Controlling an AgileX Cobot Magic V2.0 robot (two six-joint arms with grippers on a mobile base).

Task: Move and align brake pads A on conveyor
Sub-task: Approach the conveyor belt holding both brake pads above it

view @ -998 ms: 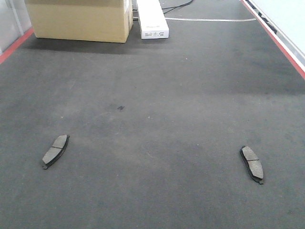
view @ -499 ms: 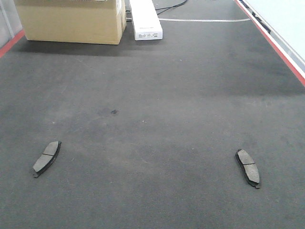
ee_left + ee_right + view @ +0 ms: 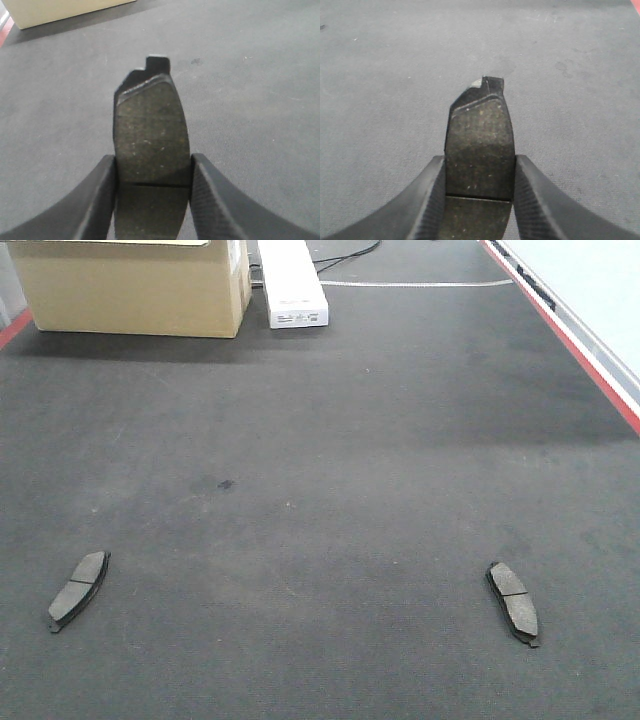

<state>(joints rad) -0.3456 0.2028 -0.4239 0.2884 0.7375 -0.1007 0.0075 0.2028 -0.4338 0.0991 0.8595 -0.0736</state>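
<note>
So the front view only showed the conveyor [image 3: 330, 470], that wide dark textured belt with red stripes on both edges, and two brake pads lying flat on it. The left pad [image 3: 78, 590] sat near the bottom left, the right pad [image 3: 513, 602] near the bottom right, well apart from each other, each tilted so their far ends leaned slightly inward. No arms showed in that view at all.

At the far end of the belt stood a cardboard box [image 3: 130, 285] and just beside it a long white box [image 3: 291, 282]. The white one had a label with some dark print on its near end, but it was way too small to read. A cable [image 3: 345, 255] snaked behind it. There was also a small dark smudge [image 3: 225, 484] on the belt around the middle left.

The wrist views showed what the front one didn't. The left claw [image 3: 152, 172] was closed down on a third brake pad [image 3: 150, 135], fingers pressing both long edges, with the centre groove sitting right between the fingers and the backing-plate tab pointing away from the camera. Belt lay behind it, plus a corner of the cardboard box top left.

The right claw [image 3: 479, 175] was the same story: clamped on a fourth brake pad [image 3: 480, 145] by its long edges, tab pointing away, only belt behind it. No writing visible on any pad.
</note>
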